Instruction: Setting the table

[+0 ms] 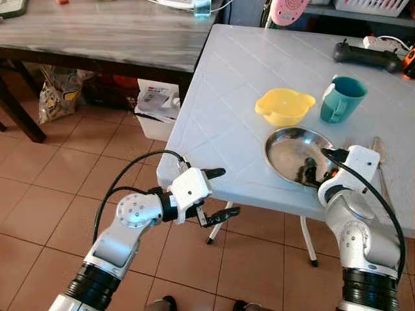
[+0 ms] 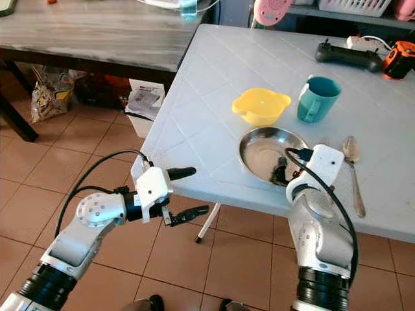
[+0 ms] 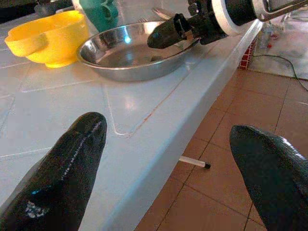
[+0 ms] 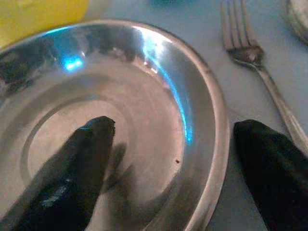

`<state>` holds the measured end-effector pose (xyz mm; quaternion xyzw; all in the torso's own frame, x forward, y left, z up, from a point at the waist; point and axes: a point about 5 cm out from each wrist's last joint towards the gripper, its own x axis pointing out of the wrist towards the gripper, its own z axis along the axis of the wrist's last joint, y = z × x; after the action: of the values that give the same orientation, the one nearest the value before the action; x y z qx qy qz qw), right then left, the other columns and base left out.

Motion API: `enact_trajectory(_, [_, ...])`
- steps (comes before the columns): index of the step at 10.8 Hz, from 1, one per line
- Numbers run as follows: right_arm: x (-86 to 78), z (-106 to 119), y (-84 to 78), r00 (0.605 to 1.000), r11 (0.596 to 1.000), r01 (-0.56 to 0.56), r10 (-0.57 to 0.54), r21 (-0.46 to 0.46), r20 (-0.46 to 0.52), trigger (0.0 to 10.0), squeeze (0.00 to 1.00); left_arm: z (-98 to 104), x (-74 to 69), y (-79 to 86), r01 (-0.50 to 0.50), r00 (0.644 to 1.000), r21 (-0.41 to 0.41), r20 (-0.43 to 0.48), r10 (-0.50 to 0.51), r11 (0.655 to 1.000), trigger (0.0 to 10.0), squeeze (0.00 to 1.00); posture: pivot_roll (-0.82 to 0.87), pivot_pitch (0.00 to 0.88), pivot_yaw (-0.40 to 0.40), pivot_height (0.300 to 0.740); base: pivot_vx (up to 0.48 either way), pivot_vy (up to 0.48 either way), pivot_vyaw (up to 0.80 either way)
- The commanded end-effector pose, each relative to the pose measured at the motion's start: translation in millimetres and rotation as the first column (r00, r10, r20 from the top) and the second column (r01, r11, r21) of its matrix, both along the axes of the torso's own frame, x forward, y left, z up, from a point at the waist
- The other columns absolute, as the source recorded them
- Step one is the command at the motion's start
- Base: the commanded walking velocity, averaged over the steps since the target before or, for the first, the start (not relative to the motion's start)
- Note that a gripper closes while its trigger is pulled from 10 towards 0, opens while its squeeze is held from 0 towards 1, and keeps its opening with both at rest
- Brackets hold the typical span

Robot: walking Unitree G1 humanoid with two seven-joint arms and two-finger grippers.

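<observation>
Right wrist view: my right claw (image 4: 173,163) straddles the plate (image 4: 144,96) rim at 3 o'clock, unclenched; next I clench. Left claw (image 1: 217,194) idles, released.

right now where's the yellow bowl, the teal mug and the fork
yellow bowl (image 1: 284,106), left eye view, on its inner hollow
teal mug (image 1: 343,97), left eye view, on its outer wall
fork (image 4: 245,45), right wrist view, at the base of its tines

left gripper (image 1: 218,192): fingers spread, arm held forward | right gripper (image 4: 175,159): fingers spread, arm reaching down to the plate
</observation>
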<state>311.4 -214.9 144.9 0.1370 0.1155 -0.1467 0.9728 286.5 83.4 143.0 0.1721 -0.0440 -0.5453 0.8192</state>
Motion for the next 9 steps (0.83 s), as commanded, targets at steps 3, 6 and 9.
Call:
enact_trajectory(3, [4.3,9.6,1.4,0.998,0.996,-0.004,-0.002,0.091,0.061,0.0,0.00,-1.1,-2.7,-2.5,0.023,1.000,0.022,0.000,-0.023,0.999,10.0,0.00,0.12,0.196,-0.022,0.740,0.000,0.000,0.00])
enact_trajectory(6, [2.7,6.4,0.9,0.998,0.987,0.005,-0.014,0.162,0.056,0.0,0.00,-1.7,-3.3,-3.4,0.033,0.999,0.031,0.005,-0.033,0.999,10.0,0.00,0.11,0.197,-0.018,0.740,0.000,0.000,0.00])
enact_trajectory(9, [0.3,0.0,4.6,1.000,0.983,0.003,-0.008,0.181,0.026,0.0,0.00,-1.6,-3.1,-3.0,0.034,0.999,0.032,0.004,-0.035,0.999,10.0,0.00,0.11,0.199,-0.020,0.740,0.000,0.000,0.00])
